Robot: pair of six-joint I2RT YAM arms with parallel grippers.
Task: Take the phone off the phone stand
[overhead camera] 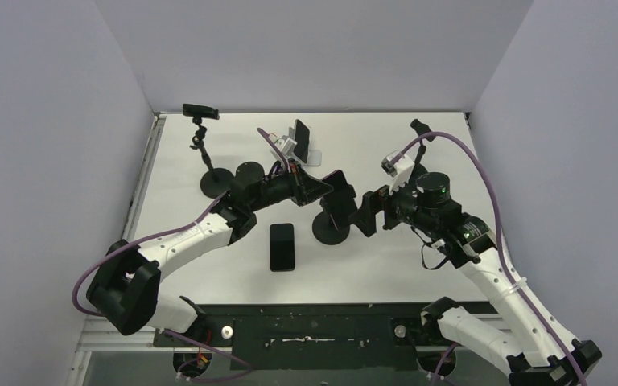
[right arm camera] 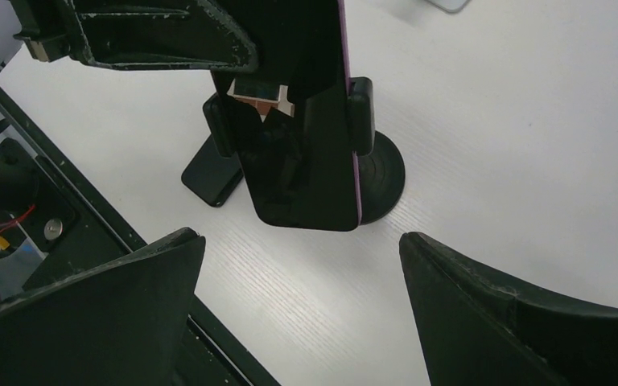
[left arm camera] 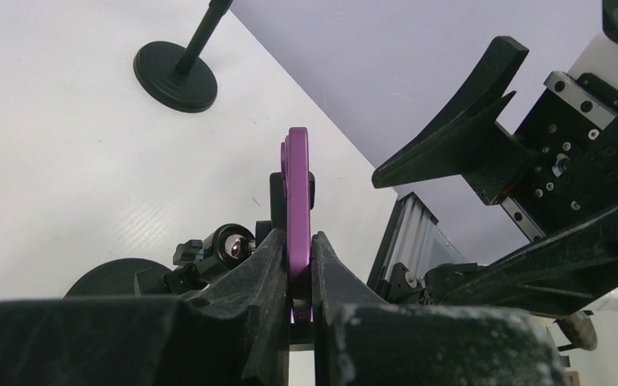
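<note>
The black fingers [left arm camera: 261, 269] of the left gripper [left arm camera: 299, 265] are clenched on the purple-edged black smartphone [left arm camera: 298, 189], one pad pressed flat against each face, so the phone's thin purple rim rises straight out from between them. Facing it from the other side, the right gripper [right arm camera: 299, 241] has its jaws spread wide and grasps nothing. Its two broad black fingers [right arm camera: 105, 322] sit apart from the smartphone, with bare tabletop between them. In the right wrist view the smartphone stands on edge in the cradle of the black phone stand, whose side clamp [right arm camera: 360, 117] and its twin on the opposite edge hug the phone, so it has not left the holder. Below it, the stand's round black base [right arm camera: 385, 173] rests on the white table [right arm camera: 491, 161]. A second black phone [overhead camera: 282, 246] lies flat on the table just beside that base. Toward the far left is another black stand with a round foot [overhead camera: 209, 178], and near the back wall a further phone leans in a white holder [overhead camera: 302, 138]. As I judge it, the grasp is made but the removal itself is all to come: the smartphone must be drawn free of the clamps and carried clear, perhaps with the open right gripper steadying the stand.
</note>
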